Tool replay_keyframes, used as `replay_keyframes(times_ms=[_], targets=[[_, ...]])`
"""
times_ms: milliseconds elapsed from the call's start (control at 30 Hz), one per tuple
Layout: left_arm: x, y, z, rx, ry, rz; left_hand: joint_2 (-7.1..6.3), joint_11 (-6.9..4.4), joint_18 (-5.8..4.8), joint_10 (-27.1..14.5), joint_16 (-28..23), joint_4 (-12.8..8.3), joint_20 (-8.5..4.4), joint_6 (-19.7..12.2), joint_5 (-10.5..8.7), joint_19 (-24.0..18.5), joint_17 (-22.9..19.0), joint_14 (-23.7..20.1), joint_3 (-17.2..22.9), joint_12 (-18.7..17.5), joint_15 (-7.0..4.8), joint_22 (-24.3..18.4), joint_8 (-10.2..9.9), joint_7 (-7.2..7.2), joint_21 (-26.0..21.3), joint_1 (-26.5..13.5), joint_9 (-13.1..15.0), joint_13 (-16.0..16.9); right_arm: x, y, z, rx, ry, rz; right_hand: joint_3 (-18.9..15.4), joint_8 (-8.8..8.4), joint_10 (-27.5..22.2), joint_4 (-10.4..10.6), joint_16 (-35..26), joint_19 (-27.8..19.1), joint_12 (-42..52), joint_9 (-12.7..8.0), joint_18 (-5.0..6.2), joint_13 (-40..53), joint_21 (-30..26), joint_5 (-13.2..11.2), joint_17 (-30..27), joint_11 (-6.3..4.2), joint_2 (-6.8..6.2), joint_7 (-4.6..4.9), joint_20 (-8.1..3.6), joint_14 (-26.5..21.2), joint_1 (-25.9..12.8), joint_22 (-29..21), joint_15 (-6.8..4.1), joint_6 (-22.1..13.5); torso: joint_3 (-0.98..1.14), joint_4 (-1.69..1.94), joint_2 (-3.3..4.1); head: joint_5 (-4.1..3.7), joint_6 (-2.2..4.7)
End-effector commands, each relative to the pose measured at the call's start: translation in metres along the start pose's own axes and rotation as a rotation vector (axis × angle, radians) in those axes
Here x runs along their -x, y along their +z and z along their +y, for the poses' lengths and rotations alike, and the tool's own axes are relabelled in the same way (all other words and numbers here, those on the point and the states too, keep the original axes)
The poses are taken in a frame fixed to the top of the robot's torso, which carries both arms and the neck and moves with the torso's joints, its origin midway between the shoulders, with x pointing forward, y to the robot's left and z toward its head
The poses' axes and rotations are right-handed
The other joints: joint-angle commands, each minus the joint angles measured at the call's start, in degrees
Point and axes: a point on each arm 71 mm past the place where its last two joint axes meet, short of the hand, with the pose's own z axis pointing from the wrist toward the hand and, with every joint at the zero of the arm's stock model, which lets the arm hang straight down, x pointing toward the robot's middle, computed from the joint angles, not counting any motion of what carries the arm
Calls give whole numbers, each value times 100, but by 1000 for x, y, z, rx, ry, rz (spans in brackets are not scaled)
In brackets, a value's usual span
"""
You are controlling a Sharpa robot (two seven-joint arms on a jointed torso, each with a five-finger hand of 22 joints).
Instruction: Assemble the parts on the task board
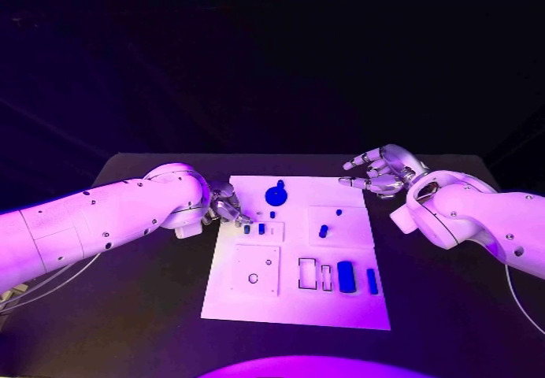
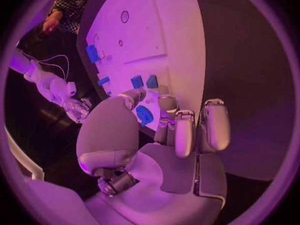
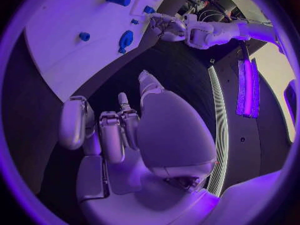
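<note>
The white task board (image 1: 293, 303) lies in the middle of the table. On it are a round blue part (image 1: 276, 194), two small blue parts (image 1: 254, 229) near its left edge, one (image 1: 323, 231) in the middle, and two upright bars (image 1: 346, 277) at the right. My left hand (image 1: 228, 206) hovers at the board's left edge; its fingertips (image 2: 134, 96) stop just short of the two small parts (image 2: 144, 81), with nothing held. My right hand (image 1: 380, 173) hangs off the board's far right corner, fingers apart and empty. From the right wrist, the round part (image 3: 125, 39) lies beyond the right hand (image 3: 119, 130).
The board has empty rectangular slots (image 1: 308, 272) and a raised square plate (image 1: 257, 269) near its front. Bare black table (image 1: 148, 299) lies on both sides of the board. My left forearm (image 1: 102, 220) reaches across the table's left side.
</note>
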Motion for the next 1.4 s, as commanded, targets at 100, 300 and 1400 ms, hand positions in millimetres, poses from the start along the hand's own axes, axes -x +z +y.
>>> replay_keyframes(times_ms=[100, 300, 1400], targets=[[11, -5, -4, -100, -184, -105, 37, 95, -2, -247, -155, 9, 48, -203, -224, -227, 1042, 467, -262, -226, 63, -284, -157, 113, -190, -46, -48, -323, 0, 0, 1, 11, -4, 0, -12, -16, -39, -8, -22, -12, -23, -12, 59, 666, -13, 28, 1032, -13, 41, -1, -23, 480, -43, 147, -14, 38, -1, 7, -2, -14, 22], [20, -10, -6, -210, -310, -201, 276, 490, 348, -1489, -789, 9, 355, -1009, -164, -1562, 59, -94, -913, -943, 424, -1977, -419, 516, -1356, 116, -195, -1211, 0, -1, 0, 9, -4, -2, -12, -16, -39, -8, -22, -12, -23, -12, 59, 666, -13, 28, 1032, -13, 41, -1, -23, 480, -43, 147, -14, 38, -3, 10, 1, -29, 37], [-19, 10, -52, -543, 289, -364, -172, 899, 609, -2919, -2534, -42, 745, -1370, -171, -2928, -3372, -2619, -470, -2558, 813, -3569, -698, 692, -3097, 2841, -1701, -2977, 1, -1, 0, 14, -3, -8, -5, -16, -88, -11, -47, -42, -75, -15, 73, 608, -82, 31, 966, -13, 50, -2, -24, 464, -41, 104, -15, 40, -1, -12, 13, -46, 46]])
